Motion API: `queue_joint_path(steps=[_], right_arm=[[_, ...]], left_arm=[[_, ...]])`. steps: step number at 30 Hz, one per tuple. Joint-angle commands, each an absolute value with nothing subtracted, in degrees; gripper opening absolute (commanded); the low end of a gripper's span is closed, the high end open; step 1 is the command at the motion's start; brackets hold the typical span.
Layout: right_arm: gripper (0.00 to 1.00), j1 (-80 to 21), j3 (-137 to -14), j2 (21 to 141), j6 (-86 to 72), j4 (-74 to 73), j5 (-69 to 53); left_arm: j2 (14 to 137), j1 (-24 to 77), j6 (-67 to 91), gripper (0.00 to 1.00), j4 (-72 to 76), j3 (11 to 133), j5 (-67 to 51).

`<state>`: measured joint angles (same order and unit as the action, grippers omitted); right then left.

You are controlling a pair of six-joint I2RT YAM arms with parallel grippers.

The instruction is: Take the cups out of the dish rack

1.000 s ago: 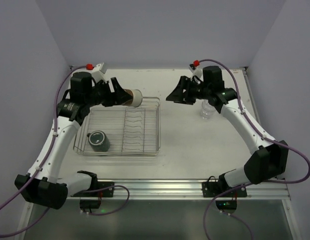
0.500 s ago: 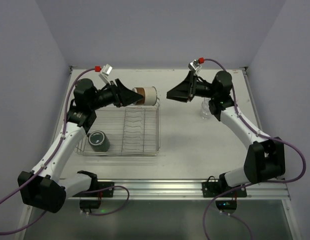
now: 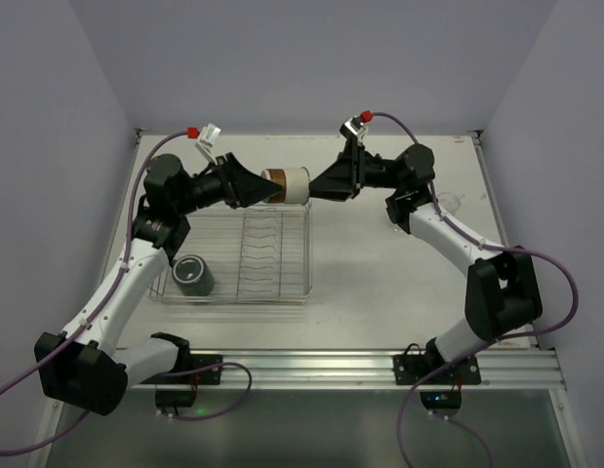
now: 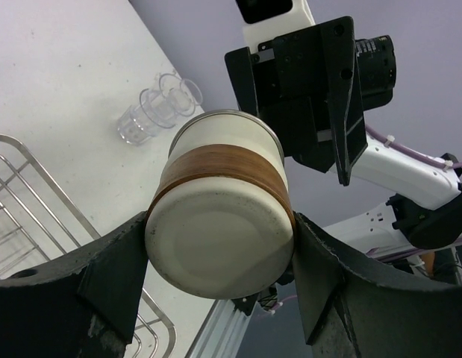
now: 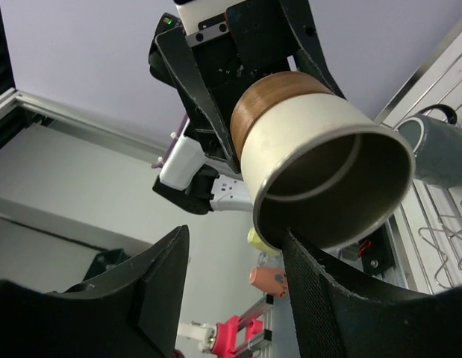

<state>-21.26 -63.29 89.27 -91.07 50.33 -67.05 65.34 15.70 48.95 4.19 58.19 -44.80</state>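
Top external, left hand [image 3: 266, 185] gripping cream cup [image 3: 294, 184], right hand [image 3: 315, 188] parted, closer than before.

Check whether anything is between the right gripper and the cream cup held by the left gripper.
Nothing visible does. The left gripper holds the cream cup sideways in the air by the far side of the dish rack, its mouth facing the right gripper, whose open jaws are right at the rim.

A white table [image 3: 380, 283] forms the work surface. Plain lavender walls [image 3: 311, 68] enclose it on three sides. A silver metal rail [image 3: 311, 363] runs along its near edge, with a grey panel [image 3: 311, 429] below.
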Motion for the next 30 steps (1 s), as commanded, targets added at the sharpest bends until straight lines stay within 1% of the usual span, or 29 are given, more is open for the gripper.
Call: queue_joint_path(steps=[1, 3, 4, 6, 7, 8, 9, 10, 12, 13, 14, 15, 19, 20, 21, 22, 23, 24, 25, 26, 27, 28, 29, 30], right_arm=[[0.55, -23.11, -67.58, 90.09, -91.85, 53.61, -67.15], [0.53, -23.90, -68.29, 91.05, -91.58, 53.26, -66.97], [0.50, -24.08, -69.16, 91.32, -91.50, 53.09, -66.89], [0.47, -24.52, -70.13, 92.45, -91.58, 52.91, -66.80], [0.42, -24.70, -71.09, 92.90, -91.58, 52.91, -66.80], [0.34, -24.70, -71.63, 93.25, -91.67, 53.00, -66.88], [0.21, -24.78, -72.07, 93.86, -91.76, 52.91, -66.88], [0.00, -24.79, -72.59, 94.13, -91.76, 52.74, -66.88], [0.00, -24.70, -72.86, 94.57, -92.19, 53.87, -66.89], [0.00, -24.70, -72.43, 94.40, -92.02, 53.88, -66.54], [0.00, -24.70, -72.42, 94.31, -91.50, 53.79, -66.45], [0.00, -24.70, -72.33, 94.31, -91.23, 53.62, -66.36], [0.00, -23.65, -71.11, 92.65, -88.43, 51.08, -66.53], [0.00, -22.95, -70.93, 91.85, -86.76, 46.89, -66.62], [0.00, -22.42, -70.75, 91.06, -82.40, 43.80, -66.45], [0.00, -21.89, -70.93, 89.05, -79.48, 35.24, -66.18], [0.00, -20.84, -71.10, 87.99, -75.80, 30.63, -65.75], [0.00, -20.40, -72.06, 86.85, -68.28, 25.19, -64.96], [0.00, -20.04, -73.20, 85.53, -63.68, 11.30, -62.25], [0.00, -19.52, -74.43, 82.99, -58.15, 4.20, -59.70], [0.00, -19.51, -77.84, 81.66, -47.57, -4.05, -56.28], [0.00, -19.60, -79.79, 80.61, -42.68, -18.49, -45.98], [0.00, -19.77, -81.28, 78.77, -35.75, -24.03, -40.92], [0.00, -19.86, -83.21, 77.97, -33.25, -29.13, -36.08]], left_arm=[[64.42, 16.26, 50.62, 0.00, 8.52, 57.57, -46.67], [64.42, 16.35, 50.80, 0.00, 8.53, 57.39, -46.67], [64.42, 16.43, 50.80, 0.00, 8.53, 57.31, -46.76], [64.42, 16.52, 50.98, 0.00, 8.88, 57.04, -47.02], [64.51, 16.70, 51.41, 0.00, 9.14, 56.87, -47.11], [64.51, 16.87, 51.50, 0.00, 9.49, 56.78, -47.20], [64.51, 16.87, 51.59, 0.00, 9.41, 56.69, -47.37], [64.51, 16.87, 51.59, 0.00, 9.49, 56.60, -47.37], [64.77, 16.87, 51.68, 0.00, 10.10, 56.60, -48.94], [64.86, 16.87, 51.94, 0.39, 10.19, 56.43, -49.39], [64.60, 16.87, 52.20, 0.73, 10.11, 56.34, -49.22], [64.25, 16.70, 52.29, 1.00, 10.11, 56.08, -48.35], [62.40, 16.00, 48.10, 1.00, 5.03, 56.95, -43.60], [62.32, 15.56, 46.68, 1.00, 0.83, 58.78, -42.90], [62.14, 15.03, 45.80, 1.00, 0.10, 59.41, -42.28], [62.05, 13.72, 44.31, 1.00, -4.35, 60.02, -42.19], [61.53, 13.01, 43.43, 1.00, -6.40, 61.42, -41.32], [61.09, 11.88, 42.46, 1.00, -8.42, 62.31, -38.26], [60.65, 11.43, 39.84, 1.00, -14.35, 63.36, -35.45], [60.04, 11.34, 38.16, 1.00, -17.72, 65.89, -28.29], [59.59, 11.34, 35.45, 1.00, -20.54, 67.14, -24.47], [59.33, 11.34, 34.64, 1.00, -25.79, 68.11, -20.78], [58.54, 11.34, 33.76, 1.00, -27.67, 69.16, -14.30], [58.19, 11.34, 32.53, 1.00, -29.08, 69.43, -11.54]])
